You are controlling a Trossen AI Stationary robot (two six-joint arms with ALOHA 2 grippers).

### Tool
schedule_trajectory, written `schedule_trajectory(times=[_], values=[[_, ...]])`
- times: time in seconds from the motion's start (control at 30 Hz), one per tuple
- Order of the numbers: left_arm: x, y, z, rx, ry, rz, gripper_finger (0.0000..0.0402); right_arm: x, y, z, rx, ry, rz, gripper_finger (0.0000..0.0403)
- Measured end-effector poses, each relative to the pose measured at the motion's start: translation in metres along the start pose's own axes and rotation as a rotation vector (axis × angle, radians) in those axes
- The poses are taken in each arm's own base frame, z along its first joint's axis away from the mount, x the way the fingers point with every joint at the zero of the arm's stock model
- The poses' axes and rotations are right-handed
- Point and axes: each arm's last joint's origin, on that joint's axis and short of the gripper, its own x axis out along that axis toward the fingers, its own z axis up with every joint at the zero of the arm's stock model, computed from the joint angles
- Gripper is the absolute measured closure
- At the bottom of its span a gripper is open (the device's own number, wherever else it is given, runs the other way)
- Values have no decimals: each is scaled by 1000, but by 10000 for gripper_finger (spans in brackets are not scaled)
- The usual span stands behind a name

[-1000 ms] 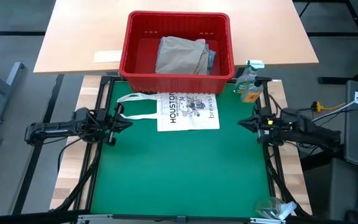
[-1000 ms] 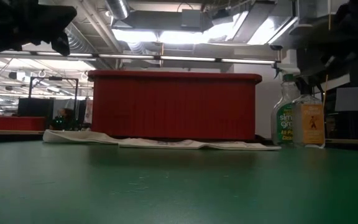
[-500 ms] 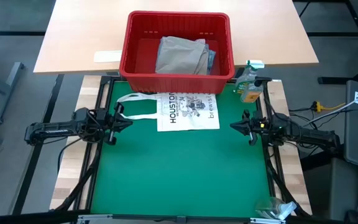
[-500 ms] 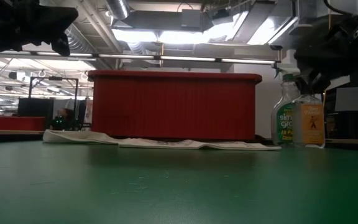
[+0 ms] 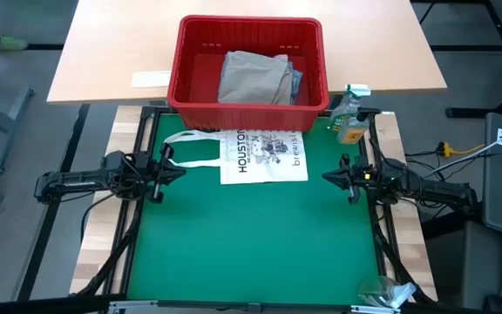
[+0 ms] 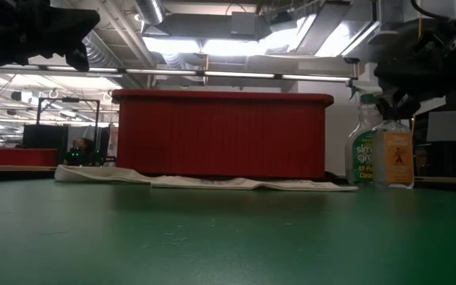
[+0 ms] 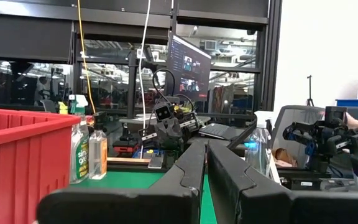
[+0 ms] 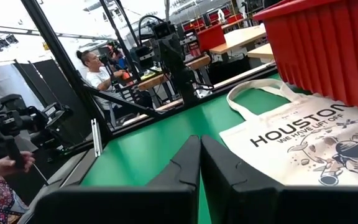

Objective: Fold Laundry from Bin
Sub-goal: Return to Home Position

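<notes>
1. Laundry (image 5: 253, 77) sits unfolded inside the bin (image 5: 179, 61), a red basket on the pale wooden worktop (image 5: 120, 52) just beyond the green mat (image 5: 251, 244). The top piece is khaki-grey, and a bluish edge shows beside it toward the bin's right wall.
2. Cloth like this should be light, soft and limp. Pinched at one corner, a piece would likely sag. A hold along an edge, or from both sides at once, looks safer.
3. By contrast, the bin looks stiff, and its thick rim would offer a firm place to grip.
4. At the mat's left edge is the left tool (image 5: 166, 166), on an arm stretched low and level that points in toward the middle. Its wrist view shows the two fingers closed against each other with nothing between them.
5. Opposite, the right tool (image 5: 331, 177) mirrors it at the mat's right edge, facing inward on a low, level arm. Its fingers are likewise pressed together and empty.
6. Both tools are well apart from the bin and from each other.
7. Flat on the mat just in front of the bin lies a white tote bag (image 5: 264, 157), between the two tools and touched by neither.
8. Two bottles (image 5: 351, 118) stand at the mat's far right corner, near the right arm.
9. No garment lies on the mat, so the folding looks yet to begin and both arms appear to be at rest.
</notes>
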Motion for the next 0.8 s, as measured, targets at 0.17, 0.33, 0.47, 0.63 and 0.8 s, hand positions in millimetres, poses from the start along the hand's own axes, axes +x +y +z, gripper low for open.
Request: schedule_trajectory(times=[0.17, 0.33, 0.47, 0.63, 0.8], values=[[0, 1, 0, 64, -6, 34, 386, 0, 0, 0, 0, 0, 0, 388], [0, 2, 1, 79, -14, 74, 386, 0, 0, 0, 0, 0, 0, 388], [0, 2, 1, 55, -18, 73, 386, 0, 0, 0, 0, 1, 0, 388], [0, 2, 1, 53, -18, 73, 386, 0, 0, 0, 0, 1, 0, 388], [0, 2, 1, 52, -18, 73, 386, 0, 0, 0, 0, 1, 0, 388]])
